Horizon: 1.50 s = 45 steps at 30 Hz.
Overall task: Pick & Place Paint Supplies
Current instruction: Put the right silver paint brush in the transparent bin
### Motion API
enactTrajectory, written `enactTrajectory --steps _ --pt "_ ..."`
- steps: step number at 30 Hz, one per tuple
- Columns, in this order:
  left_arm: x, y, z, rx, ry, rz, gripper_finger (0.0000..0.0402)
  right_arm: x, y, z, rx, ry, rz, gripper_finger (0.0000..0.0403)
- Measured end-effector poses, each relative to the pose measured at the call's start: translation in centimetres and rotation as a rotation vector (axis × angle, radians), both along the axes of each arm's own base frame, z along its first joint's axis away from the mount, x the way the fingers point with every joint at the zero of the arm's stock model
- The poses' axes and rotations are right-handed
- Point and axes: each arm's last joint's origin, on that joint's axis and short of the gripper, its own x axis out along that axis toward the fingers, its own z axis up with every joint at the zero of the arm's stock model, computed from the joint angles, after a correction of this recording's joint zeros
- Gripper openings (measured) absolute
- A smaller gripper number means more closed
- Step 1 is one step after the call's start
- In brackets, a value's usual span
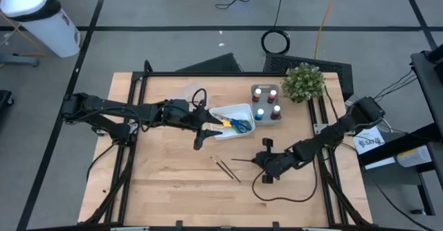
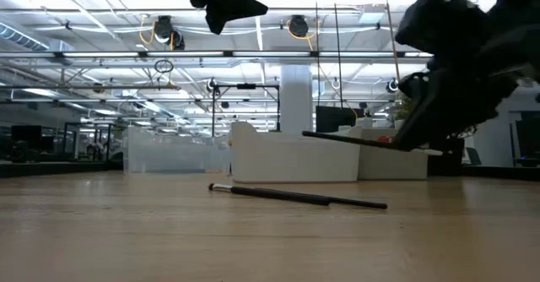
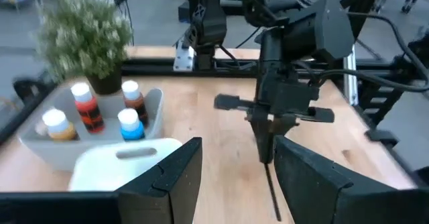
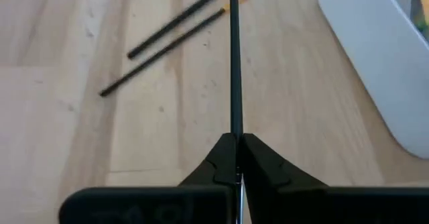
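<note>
My right gripper (image 1: 265, 164) hovers over the table's right half, shut on a thin dark brush (image 4: 234, 63). Two more dark brushes (image 1: 225, 168) lie flat on the wood just to its left, also seen in the right wrist view (image 4: 164, 33). My left gripper (image 1: 201, 128) hangs open above the table beside the white tray's (image 1: 243, 108) left end, touching nothing. Scissors (image 1: 239, 125) with blue and yellow handles lie in that tray. Several paint pots (image 1: 266, 102) stand in a grey tray behind it. My right gripper pinches the brush by one end (image 4: 234, 140) between its two fingers. The fingers come slanting down from the table's right, and the brush sticks out ahead of them toward the left. The brush (image 2: 363, 141) is lifted clear of the table, almost level.
A small green potted plant (image 1: 302, 81) stands at the far right corner beside the pots. A dark cable (image 1: 284, 198) loops on the table near the right arm. Bare wood lies along the near edge.
</note>
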Motion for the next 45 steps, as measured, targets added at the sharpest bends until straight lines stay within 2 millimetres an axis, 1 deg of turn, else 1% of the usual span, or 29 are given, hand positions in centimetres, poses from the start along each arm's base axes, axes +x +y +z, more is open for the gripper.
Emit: enactTrajectory --steps 3,7,13,20,24,27,30,38,45 --pt "0.3 -0.2 -0.4 -0.058 0.018 0.01 0.0196 -0.4 0.1 0.2 -0.019 -0.007 -0.002 0.0001" --pt "1.2 -1.1 -2.1 -0.009 0.076 -0.033 0.0196 -0.3 0.2 0.6 -0.013 -0.034 -0.006 0.0001" --pt "2.5 -3.3 -5.2 0.029 0.17 -0.109 0.0196 -0.3 0.2 0.6 -0.026 -0.039 -0.018 0.0" --pt "3.2 -5.8 -8.0 0.053 0.256 -0.184 0.0196 -0.2 0.2 0.6 -0.021 -0.047 -0.021 0.0" --pt "3.9 -6.6 -9.3 0.068 0.251 -0.209 0.0196 -0.2 0.2 0.7 -0.02 -0.049 -0.022 0.0" --pt "4.6 -6.7 -10.0 0.068 0.215 -0.206 0.0196 -0.2 0.2 0.7 -0.022 -0.05 -0.022 0.0" --pt "5.1 -6.5 -10.8 0.071 0.217 -0.193 0.0196 -0.2 0.2 0.7 -0.023 -0.051 -0.021 0.0" --pt "5.7 -5.1 -12.2 0.069 0.245 -0.151 0.0196 -0.1 0.2 0.8 -0.023 -0.059 -0.02 0.0" --pt "5.9 -5.1 -13.4 0.083 0.278 -0.142 0.0196 0.0 0.3 0.9 -0.017 -0.073 -0.017 0.0"
